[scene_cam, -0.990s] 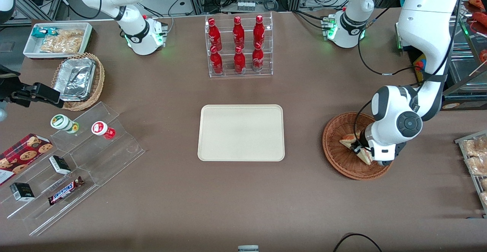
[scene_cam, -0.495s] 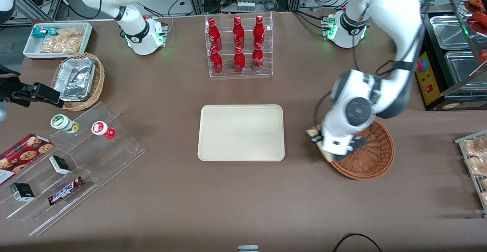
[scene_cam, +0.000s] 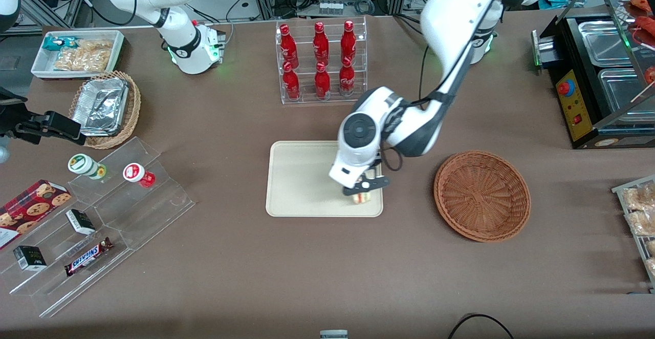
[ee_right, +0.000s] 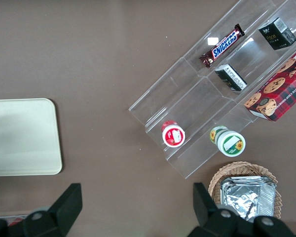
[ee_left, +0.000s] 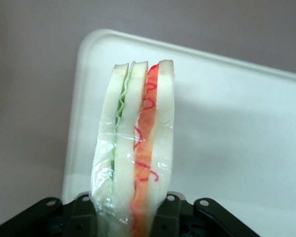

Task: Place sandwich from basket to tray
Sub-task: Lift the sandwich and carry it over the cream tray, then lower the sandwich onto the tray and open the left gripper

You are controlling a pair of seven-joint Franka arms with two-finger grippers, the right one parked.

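White arm [scene_cam: 460, 21] — black gripper [scene_cam: 364, 189]

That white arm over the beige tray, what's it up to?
It is carrying a sandwich to the tray. The pincer is shut on the plastic-wrapped wedge and holds it above the tray, near the corner closest to the basket. The basket is empty now. The sandwich has not yet been let go, so setting it down is what remains.

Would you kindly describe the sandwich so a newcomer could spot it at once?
Find the flat cream-beige rectangular tray at the table's centre. Above its corner nearest the round reddish-brown wicker basket, the left gripper holds a wrapped white-bread wedge sandwich, the only item there, with red-orange and green filling.
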